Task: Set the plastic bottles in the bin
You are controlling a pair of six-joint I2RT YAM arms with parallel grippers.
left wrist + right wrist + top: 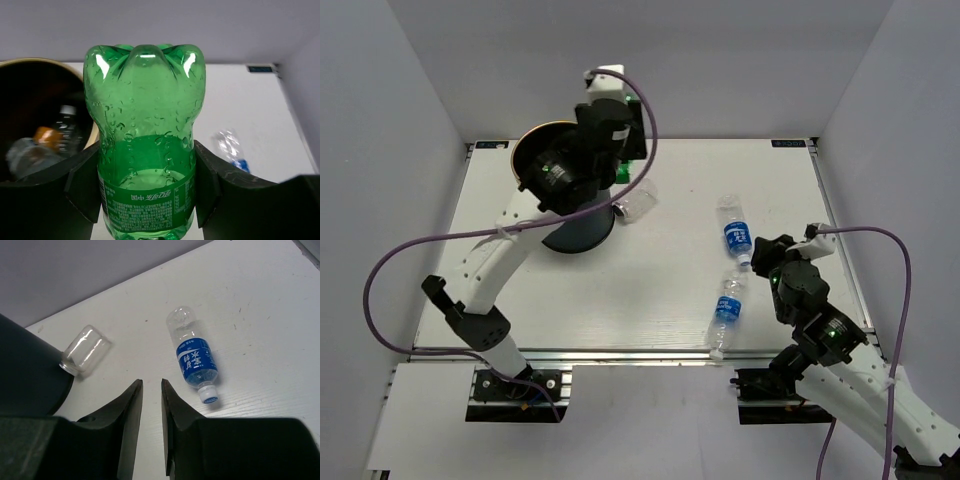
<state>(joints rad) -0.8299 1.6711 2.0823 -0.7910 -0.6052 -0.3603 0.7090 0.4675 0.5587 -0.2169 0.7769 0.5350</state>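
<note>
Table point(650, 290): white, holds the bin and three loose bottles.
Left arm point(495, 255): white and black, reaches from the near left up over the bin.
Right arm point(850, 375): comes in from the near right corner and stays low near the right edge.
Bin point(528, 148): dark round bucket with a tan rim, at the far left of the table, largely hidden under the left arm.
Bin contents: seen from the left wrist, an orange bottle point(45, 135), a crumpled clear one beside it and a dark one with a white cap lie inside, all blurred.
Left claw point(145, 150): clamped on the green bottle, one black finger on each side of its waist.
Green bottle point(145, 115): held in the air, base pointing away from the wrist, just right of the bin's rim; droplets inside.
Right claw point(151, 385): jaws a narrow gap apart with nothing between them, hanging just near of the far blue bottle.
Far blue bottle point(195, 357): clear with a blue label, lying flat right of centre, cap toward the near side.
Near blue bottle point(727, 305): same kind, lying flat close to the near edge, left of the right claw.
Clear bottle point(86, 350): wider, no label, on its side, mouth toward the bin and just beside its wall.
</note>
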